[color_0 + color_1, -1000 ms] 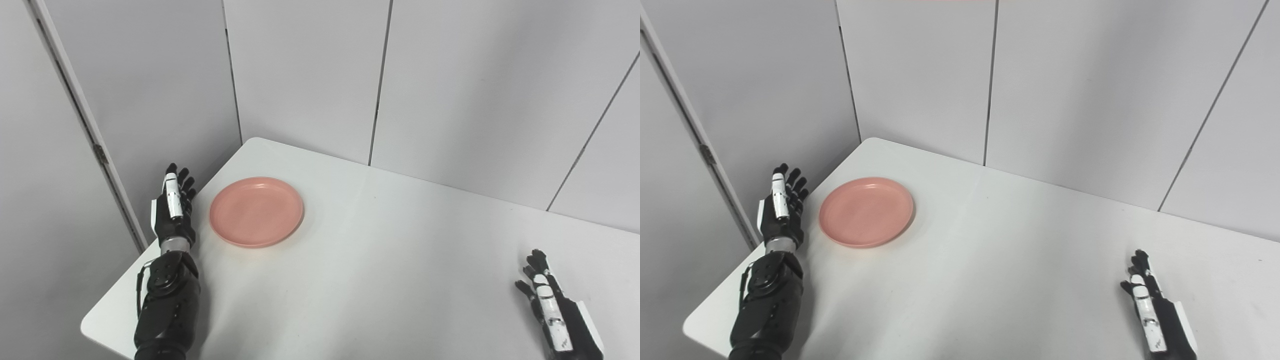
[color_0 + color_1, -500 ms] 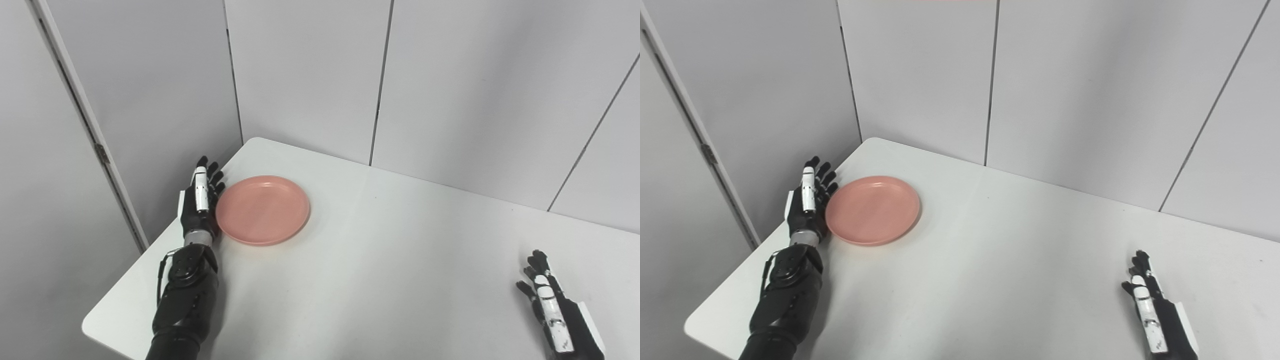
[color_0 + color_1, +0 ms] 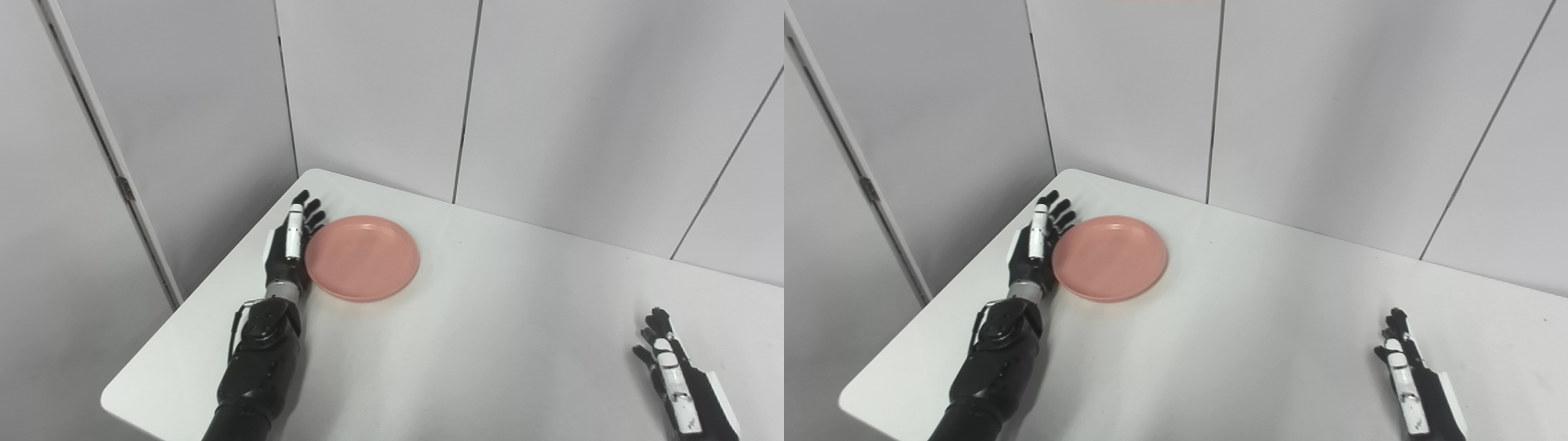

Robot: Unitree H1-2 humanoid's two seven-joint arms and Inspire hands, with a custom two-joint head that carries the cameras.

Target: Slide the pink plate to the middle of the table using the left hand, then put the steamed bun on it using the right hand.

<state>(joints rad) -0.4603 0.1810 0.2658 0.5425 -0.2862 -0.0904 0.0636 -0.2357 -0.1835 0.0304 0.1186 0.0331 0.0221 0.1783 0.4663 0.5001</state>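
Note:
The pink plate lies flat on the white table, in its far left part. My left hand is open with fingers straight, standing on edge against the plate's left rim. My right hand rests open on the table at the lower right, far from the plate. No steamed bun shows in either view.
Grey wall panels close the table in at the back and left. The table's left edge runs just beside my left forearm. Bare tabletop stretches between the plate and my right hand.
My left hand has come in from beyond the table's left edge, met the plate's rim and pushed the plate to the right. The right hand has stayed put.

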